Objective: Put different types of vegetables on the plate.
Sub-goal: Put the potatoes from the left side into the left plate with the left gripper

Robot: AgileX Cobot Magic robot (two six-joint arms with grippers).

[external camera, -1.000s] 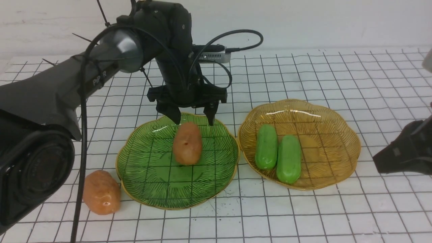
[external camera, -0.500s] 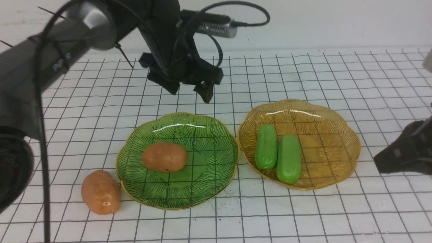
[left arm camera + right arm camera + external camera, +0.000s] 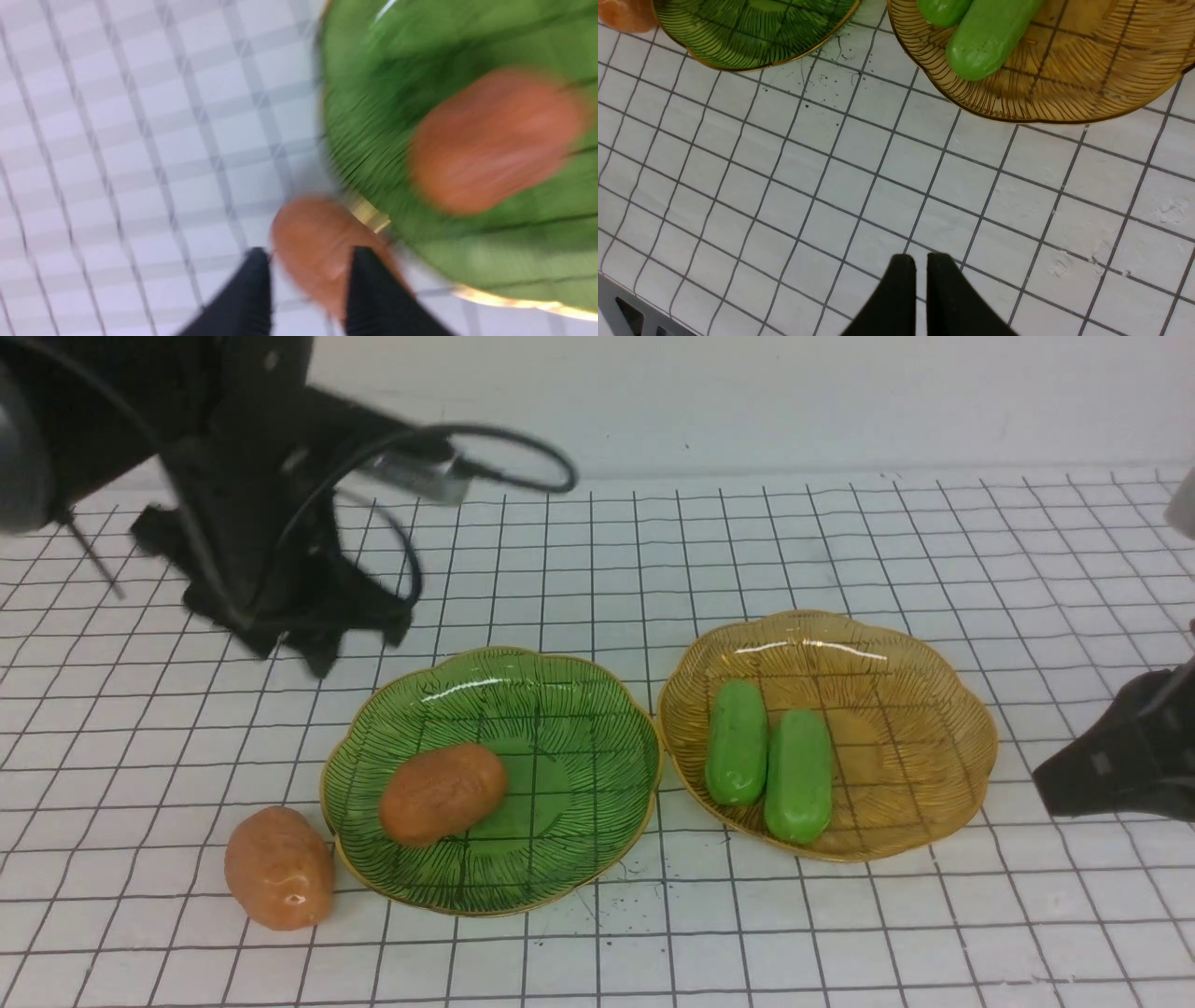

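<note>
One potato (image 3: 442, 792) down, one to go.
My left gripper (image 3: 309, 256) has let go and swung up and away to the left, fingers apart with nothing between them; that potato has tipped from upright onto its side. A loose potato (image 3: 279, 868) lies on the table (image 3: 840, 943) just beside the green plate (image 3: 597, 695), so I judge it comes next. Green plate holds the one potato; amber plate (image 3: 934, 658) holds two cucumbers (image 3: 798, 775) side by side. My right gripper (image 3: 921, 280) is closed, empty, parked far right.
</note>
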